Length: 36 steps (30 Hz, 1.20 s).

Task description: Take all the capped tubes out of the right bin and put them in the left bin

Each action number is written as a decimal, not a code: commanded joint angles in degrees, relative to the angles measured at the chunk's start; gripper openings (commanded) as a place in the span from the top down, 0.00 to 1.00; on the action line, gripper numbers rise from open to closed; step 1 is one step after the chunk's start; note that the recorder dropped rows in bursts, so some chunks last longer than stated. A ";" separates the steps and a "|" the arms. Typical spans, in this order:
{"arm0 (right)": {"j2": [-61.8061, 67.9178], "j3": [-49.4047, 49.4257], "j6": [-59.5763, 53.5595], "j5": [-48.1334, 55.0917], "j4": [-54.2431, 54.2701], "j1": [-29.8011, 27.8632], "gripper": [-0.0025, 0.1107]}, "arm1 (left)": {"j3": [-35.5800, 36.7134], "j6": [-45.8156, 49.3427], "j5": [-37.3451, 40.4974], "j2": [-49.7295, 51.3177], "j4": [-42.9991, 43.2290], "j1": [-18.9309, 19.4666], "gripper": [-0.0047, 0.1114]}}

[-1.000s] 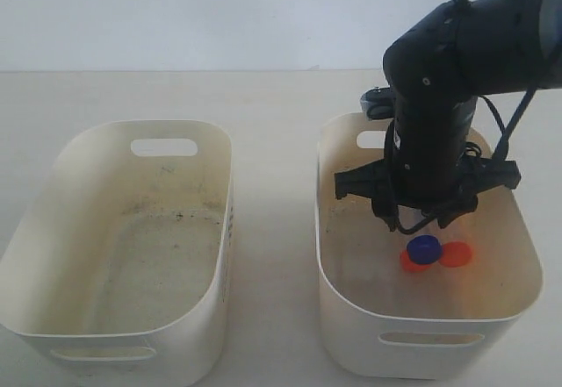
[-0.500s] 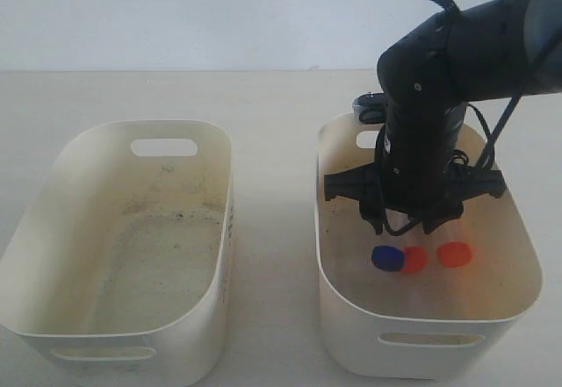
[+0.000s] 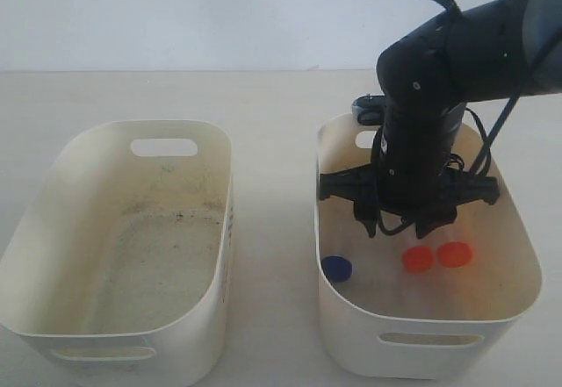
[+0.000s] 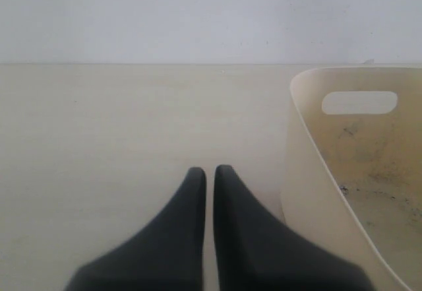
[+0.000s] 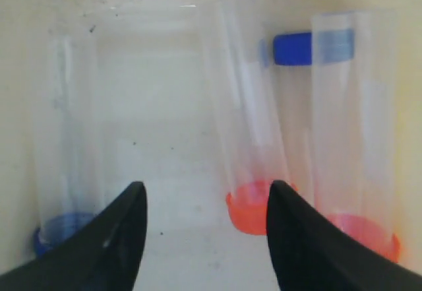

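My right gripper [image 3: 399, 227] hangs open inside the right bin [image 3: 421, 326], low over its floor. In the exterior view a blue-capped tube [image 3: 336, 268] lies by the bin's left wall, and two orange-capped tubes [image 3: 418, 259] [image 3: 455, 254] lie just in front of the gripper. In the right wrist view the gripper [image 5: 208, 195] shows bare floor between its fingertips. One orange-capped tube [image 5: 245, 213] lies against one fingertip [image 5: 297, 238], and a blue cap [image 5: 56, 233] sits beside the other. A further blue cap [image 5: 293, 48] lies farther off. The left gripper [image 4: 206, 172] is shut over the table beside the left bin [image 4: 310, 172].
The left bin [image 3: 132, 255] holds no tubes; its floor is grey and speckled. A strip of bare table [image 3: 272, 229] separates the two bins. The right arm's dark body [image 3: 430, 115] covers the back half of the right bin.
The blue-capped tube has rolled left across the right bin's floor, from beside the orange caps to the left wall. The right gripper has shifted slightly left and stayed open.
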 commanded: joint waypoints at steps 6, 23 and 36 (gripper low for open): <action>-0.13 0.27 -3.99 -7.40 6.68 0.28 0.52 | 0.15 -0.12 0.12 -0.22 -0.51 -0.13 0.92; -0.13 0.27 -2.82 -0.30 -3.97 0.55 0.52 | 0.15 -0.12 0.12 -0.22 -0.51 -0.13 0.92; -0.28 0.27 -2.43 -1.39 -5.19 0.55 0.52 | 0.15 -0.12 0.12 -0.22 -0.51 -0.13 0.92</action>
